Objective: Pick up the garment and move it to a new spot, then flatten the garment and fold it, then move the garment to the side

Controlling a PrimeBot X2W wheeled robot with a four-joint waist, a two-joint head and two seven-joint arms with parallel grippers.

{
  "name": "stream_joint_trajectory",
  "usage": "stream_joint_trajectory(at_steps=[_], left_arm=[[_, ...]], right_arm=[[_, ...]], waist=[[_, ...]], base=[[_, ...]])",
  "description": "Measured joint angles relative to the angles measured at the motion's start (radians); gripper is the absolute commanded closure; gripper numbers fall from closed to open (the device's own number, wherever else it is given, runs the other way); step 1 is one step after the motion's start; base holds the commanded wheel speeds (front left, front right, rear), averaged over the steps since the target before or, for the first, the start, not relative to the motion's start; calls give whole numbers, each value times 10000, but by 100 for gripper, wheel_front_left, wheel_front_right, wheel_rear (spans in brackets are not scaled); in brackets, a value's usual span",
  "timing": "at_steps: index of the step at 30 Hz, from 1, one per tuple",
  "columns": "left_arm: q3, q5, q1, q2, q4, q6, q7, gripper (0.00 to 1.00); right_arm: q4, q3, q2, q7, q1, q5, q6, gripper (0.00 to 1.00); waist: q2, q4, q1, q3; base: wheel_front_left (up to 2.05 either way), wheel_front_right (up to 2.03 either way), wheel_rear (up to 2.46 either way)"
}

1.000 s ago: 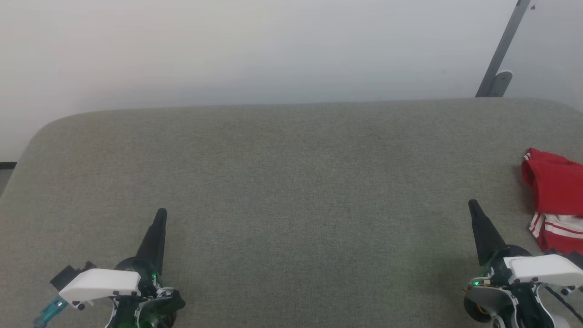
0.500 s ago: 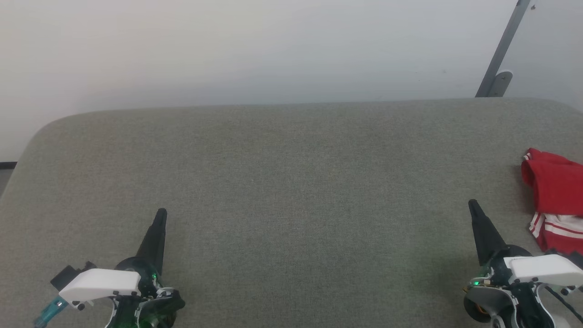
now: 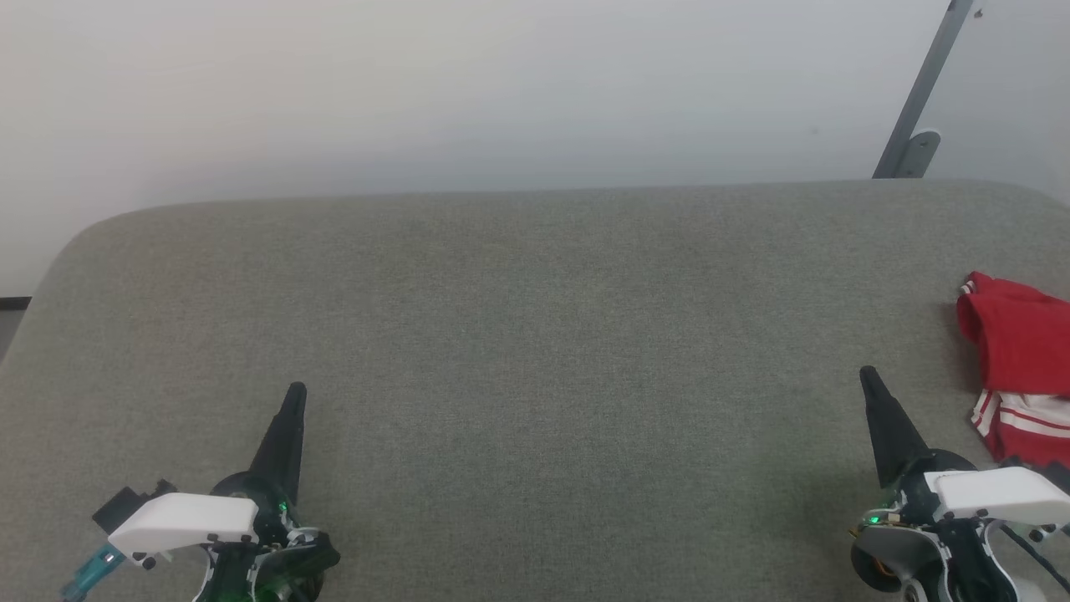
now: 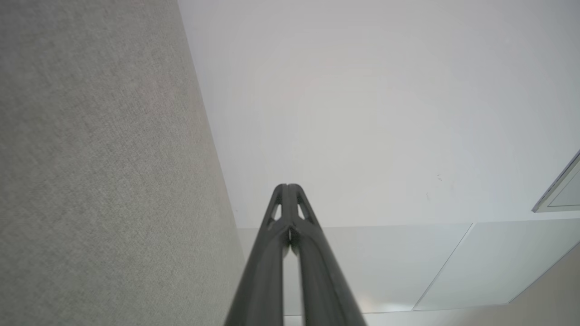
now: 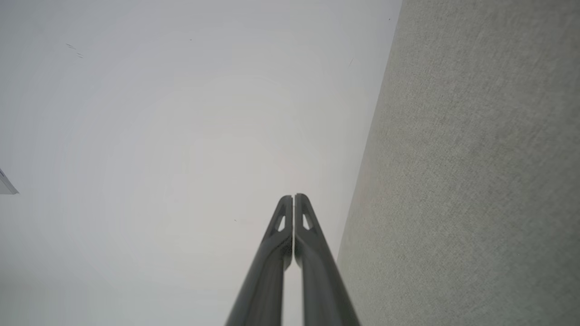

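Observation:
The garment (image 3: pixel 1021 368), red with red-white striped trim, lies folded at the right edge of the grey padded surface (image 3: pixel 535 334), partly cut off by the head view's border. My right gripper (image 3: pixel 869 378) stands just left of it, shut and empty, fingers pointing up the view. At the lower left my left gripper (image 3: pixel 297 393) is shut too, with nothing between its fingers, far from the garment. The left wrist view has the left gripper (image 4: pixel 287 186) pressed together against a pale wall. In the right wrist view the right gripper (image 5: pixel 293 197) is likewise closed tip to tip.
A pale wall (image 3: pixel 501 84) rises behind the surface's far edge. A grey metal bar with a bracket (image 3: pixel 919 109) leans at the back right. The surface's left corner is rounded, with dark floor (image 3: pixel 12 305) beyond it.

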Motion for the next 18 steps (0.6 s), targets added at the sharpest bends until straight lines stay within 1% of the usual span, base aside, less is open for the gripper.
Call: stream_joint_trajectory(at_steps=[18], left_arm=[[0,0,0,0,0,0,0,100]], right_arm=[[0,-2,0,0,-1,0,0,100]], waist=[[0,0,0,0]], base=[[0,0,0]])
